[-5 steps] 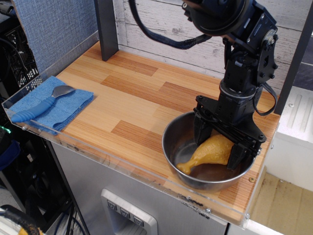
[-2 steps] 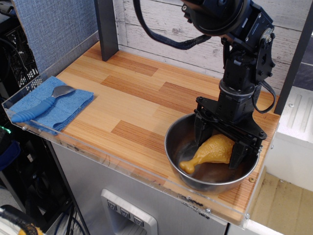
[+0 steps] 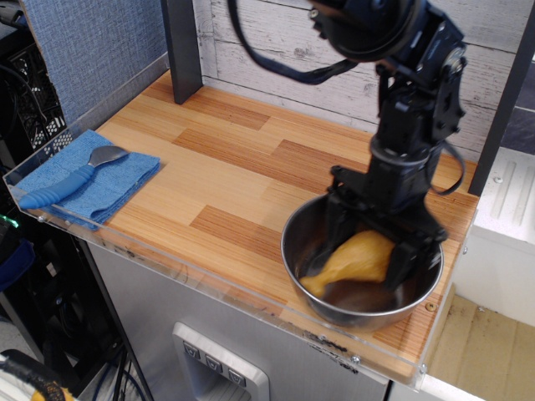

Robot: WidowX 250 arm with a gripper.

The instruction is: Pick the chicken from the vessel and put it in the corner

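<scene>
The golden-brown chicken drumstick (image 3: 353, 260) is inside the shiny steel vessel (image 3: 303, 281) at the table's front right, its thin bone tip pointing left. My black gripper (image 3: 365, 248) reaches down into the bowl, its fingers either side of the drumstick's plump end and closed on it. The image is blurred by motion around the gripper. The corner (image 3: 171, 77) with the dark upright post, the blue-grey panel and the plank wall is at the far left of the table.
A blue cloth (image 3: 92, 181) with a blue-handled spoon (image 3: 73, 179) lies at the front left corner. A clear acrylic lip (image 3: 209, 284) runs along the table's front edge. A second dark post (image 3: 510, 92) stands at the right.
The gripper and the drumstick have shifted slightly left within the bowl. The bowl shifted a little to the right earlier and now holds its place.
</scene>
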